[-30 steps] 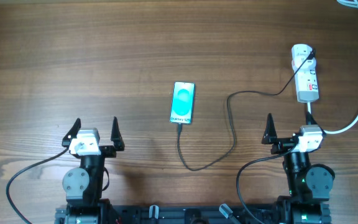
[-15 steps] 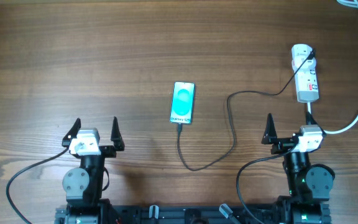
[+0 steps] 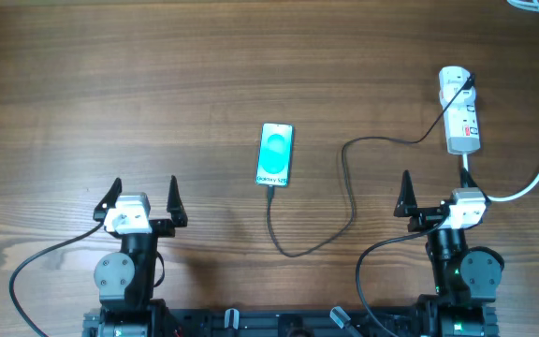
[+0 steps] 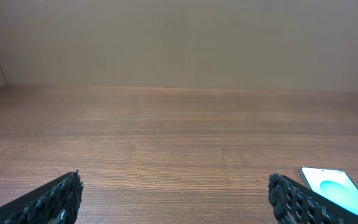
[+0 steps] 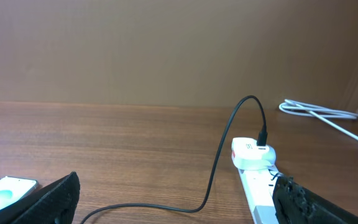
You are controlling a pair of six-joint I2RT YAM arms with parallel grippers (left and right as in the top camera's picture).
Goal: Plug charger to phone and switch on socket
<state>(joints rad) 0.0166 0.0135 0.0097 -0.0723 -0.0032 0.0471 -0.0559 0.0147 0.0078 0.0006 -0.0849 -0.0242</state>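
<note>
Both arms sat parked at their bases. The left gripper [image 3: 144, 183] was spread wide and empty, and the right gripper [image 3: 435, 185] was just as wide, holding nothing. The phone [image 3: 275, 154] lay out ahead between them, screen lit. The charger [image 3: 349, 192] looped from the phone's lower edge across to the socket [image 3: 459, 110] at far right. Was the tip fully seated? I couldn't tell. Switching on looked like the right arm's job: come down from above, press with one fingertip, steer clear of the charger, and don't shove the socket.
</note>
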